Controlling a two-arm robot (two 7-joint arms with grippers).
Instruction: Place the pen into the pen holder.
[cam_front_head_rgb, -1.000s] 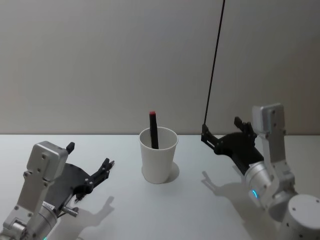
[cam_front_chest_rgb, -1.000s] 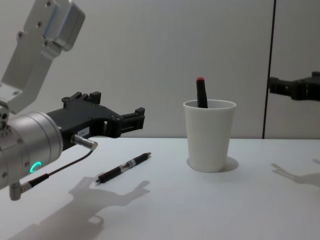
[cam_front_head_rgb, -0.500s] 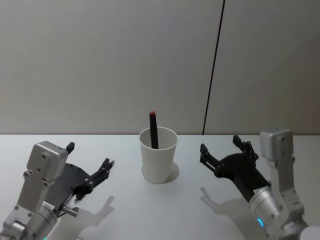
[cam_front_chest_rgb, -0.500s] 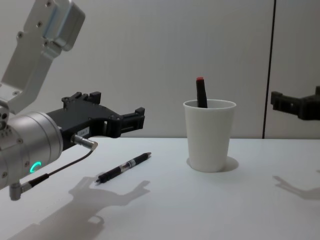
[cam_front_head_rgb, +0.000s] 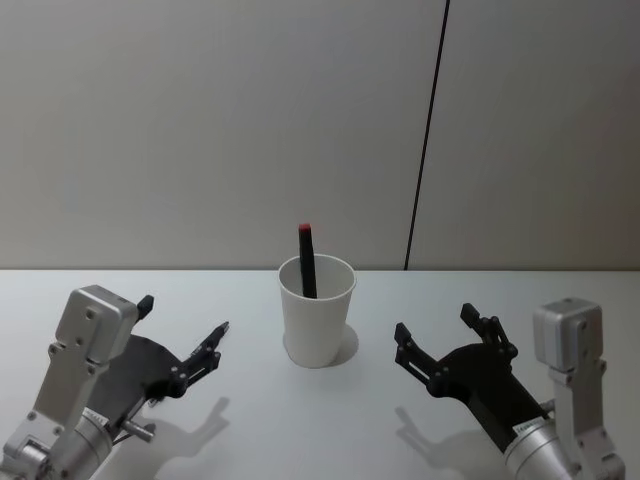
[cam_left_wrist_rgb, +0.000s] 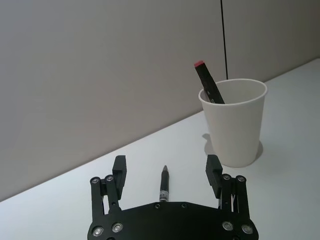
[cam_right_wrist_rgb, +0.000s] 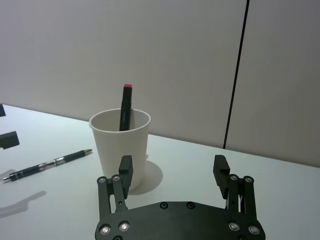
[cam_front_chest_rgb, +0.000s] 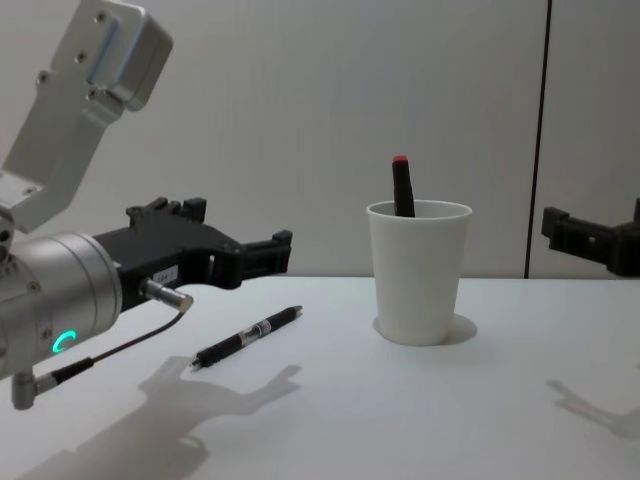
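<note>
A black pen (cam_front_chest_rgb: 248, 337) with a clear section lies flat on the white table, left of the pen holder (cam_front_chest_rgb: 418, 270), a white tapered cup. A black marker with a red cap (cam_front_chest_rgb: 402, 185) leans inside the cup. My left gripper (cam_front_chest_rgb: 240, 225) hovers open just above and behind the pen. In the left wrist view the pen (cam_left_wrist_rgb: 163, 184) lies centred between the left gripper's (cam_left_wrist_rgb: 166, 162) spread fingers, with the pen holder (cam_left_wrist_rgb: 235, 125) beyond. My right gripper (cam_front_head_rgb: 435, 325) hangs open to the right of the pen holder (cam_front_head_rgb: 317, 310), apart from it.
The white table (cam_front_chest_rgb: 420, 420) runs to a plain grey wall. A thin dark vertical seam (cam_front_head_rgb: 425, 150) marks the wall behind the cup. Shadows of both grippers fall on the bare tabletop near the front.
My right gripper has dropped lower and drawn back from the wall towards the table's near side. The left gripper has shifted slightly lower. Pen and cup have not moved.
</note>
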